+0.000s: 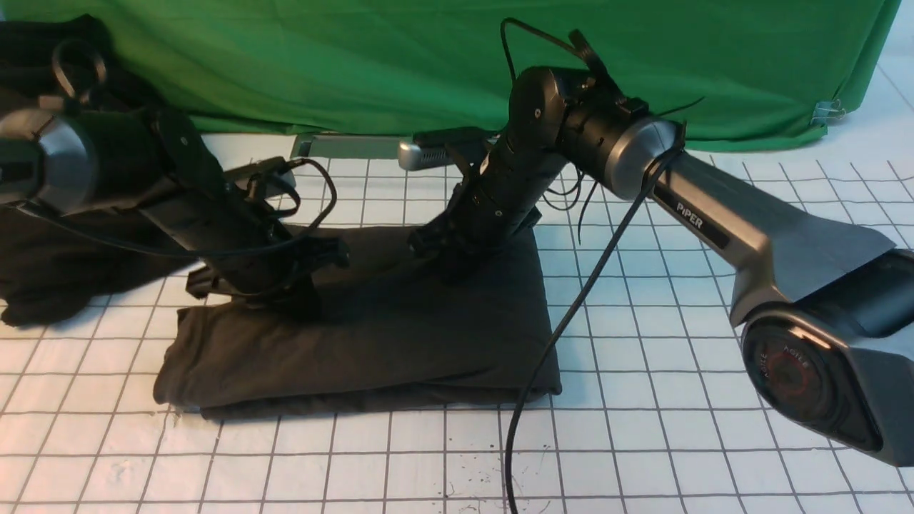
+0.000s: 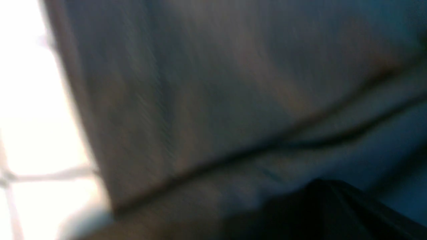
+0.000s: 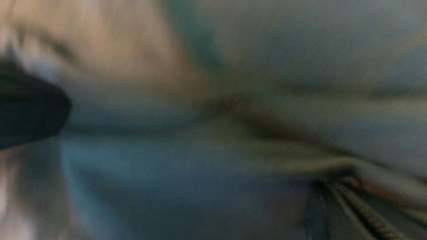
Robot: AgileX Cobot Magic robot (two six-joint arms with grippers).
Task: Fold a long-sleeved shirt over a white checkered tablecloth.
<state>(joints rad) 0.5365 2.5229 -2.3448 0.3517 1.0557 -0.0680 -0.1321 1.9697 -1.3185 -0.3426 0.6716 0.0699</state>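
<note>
One dark charcoal-brown cotton long-sleeved shirt point(image 1: 371, 335) lies before you, folded into a thick, roughly rectangular packet. Layered edges show along its near side and a few soft creases cross its top. It rests flat on the wide white checkered tablecloth point(image 1: 678, 400), slightly left of the middle of the front view.

Two black robot arms reach down onto it. Your left end effector point(image 1: 300, 282) meets the packet's far left part, and your right end effector point(image 1: 439, 250) meets it by the far edge, right of the middle. Both are closed tight. The left one holds nothing, and you cannot tell whether the right one pinches cloth, as both wrist views are blurred and show mostly fabric close up.

One thin black cable point(image 1: 564, 321) hangs from the right arm and crosses the packet's near right corner. One shapeless heap of blacker cloth point(image 1: 50, 264) sits behind the left arm at the far left.

The surface is covered by the tablecloth's thin grey grid of small squares. One plain green cloth point(image 1: 428, 64) hangs across the back, and one dark green strip lies at its foot.
</note>
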